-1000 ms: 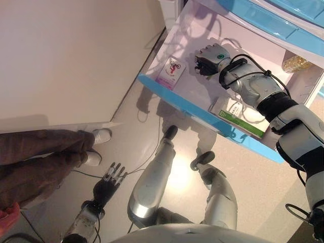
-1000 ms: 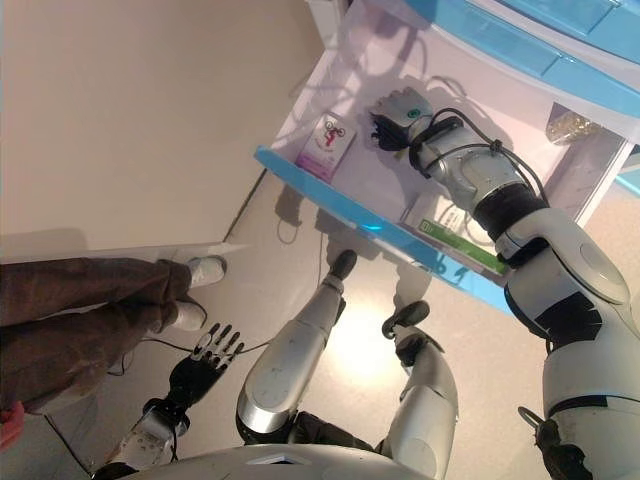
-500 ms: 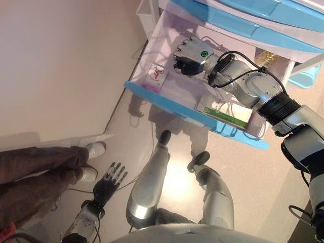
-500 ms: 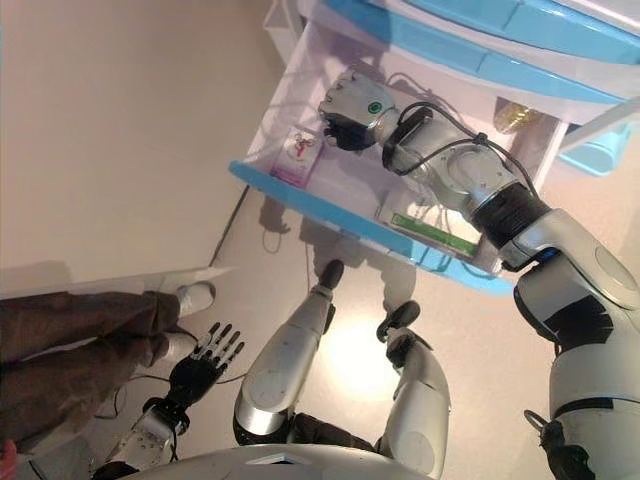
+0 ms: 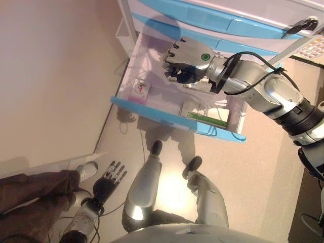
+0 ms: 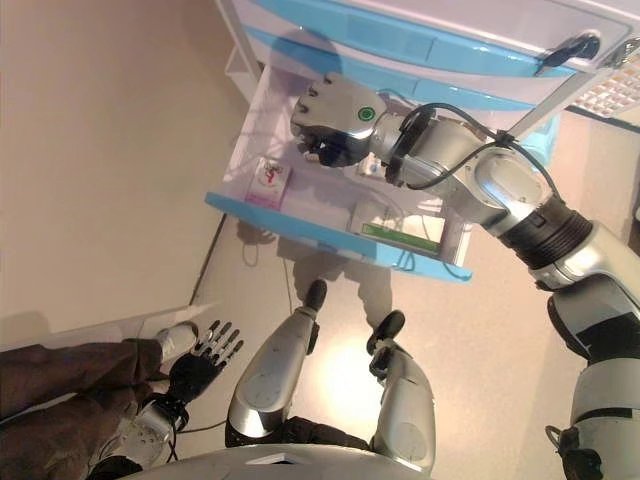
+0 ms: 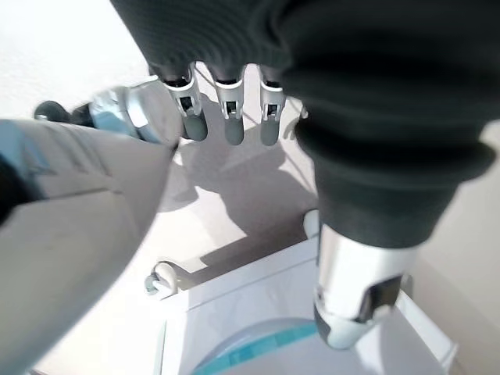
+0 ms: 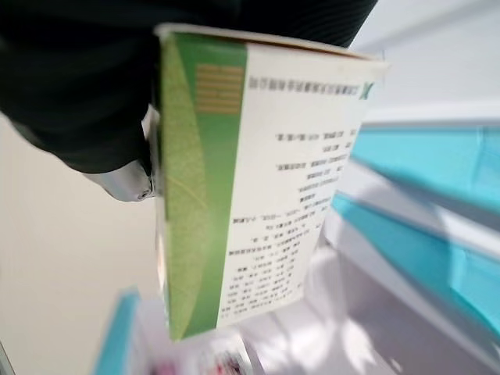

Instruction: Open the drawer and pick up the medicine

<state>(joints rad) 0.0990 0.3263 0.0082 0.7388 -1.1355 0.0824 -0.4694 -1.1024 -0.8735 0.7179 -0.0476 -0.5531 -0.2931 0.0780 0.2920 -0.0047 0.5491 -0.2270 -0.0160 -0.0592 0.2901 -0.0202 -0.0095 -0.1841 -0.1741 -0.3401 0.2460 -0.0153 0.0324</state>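
Observation:
My right hand (image 5: 188,58) hovers over the back of the open drawer (image 5: 167,120), fingers curled. In the right wrist view a green and white medicine box (image 8: 258,187) with small print fills the frame, clamped against the hand (image 8: 94,78). From the head a pale corner of another box (image 5: 198,86) shows under the fist, on the drawer's floor. On the drawer's floor lie a small pink and white packet (image 5: 139,87) at the left and a flat green and white box (image 5: 205,117) by the blue front. My left hand (image 5: 109,179) hangs low at the lower left, fingers (image 7: 226,109) straight, holding nothing.
The drawer sticks out of a white cabinet with blue-fronted shut drawers (image 5: 212,20) above it. A person's legs in brown trousers (image 5: 30,195) and a white shoe (image 5: 87,169) stand at the lower left, close to my left hand. A pale wall runs along the left.
The camera has shifted and the cabinet sits lower in view. My right hand has risen from the drawer's floor with the box in it. The left hand stays hanging.

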